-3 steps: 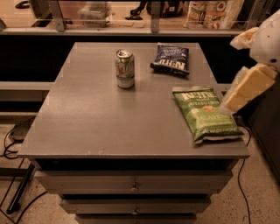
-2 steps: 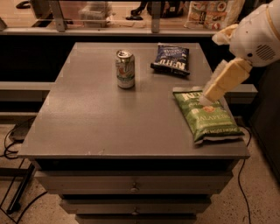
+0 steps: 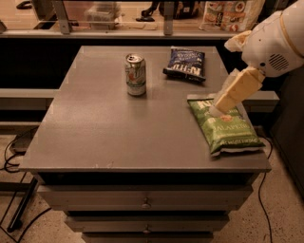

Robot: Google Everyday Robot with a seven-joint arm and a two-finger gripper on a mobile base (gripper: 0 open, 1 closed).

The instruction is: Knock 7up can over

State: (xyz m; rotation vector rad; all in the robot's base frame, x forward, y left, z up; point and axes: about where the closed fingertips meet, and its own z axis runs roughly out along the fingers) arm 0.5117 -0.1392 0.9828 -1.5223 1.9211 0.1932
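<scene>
The 7up can stands upright on the grey table, at the back and a little left of the middle. It is white and green with a silver top. My gripper reaches in from the upper right on a white arm. It hangs over the top end of the green chip bag, well to the right of the can and nearer the front. It holds nothing that I can see.
A dark blue chip bag lies at the back, to the right of the can. The table has drawers below its front edge. A counter with glass and packaged goods runs behind. Cables lie on the floor at left.
My arm has swung in from the right edge. The gripper has moved left over the green chip bag, closer to the can. The can and both bags have not moved.
</scene>
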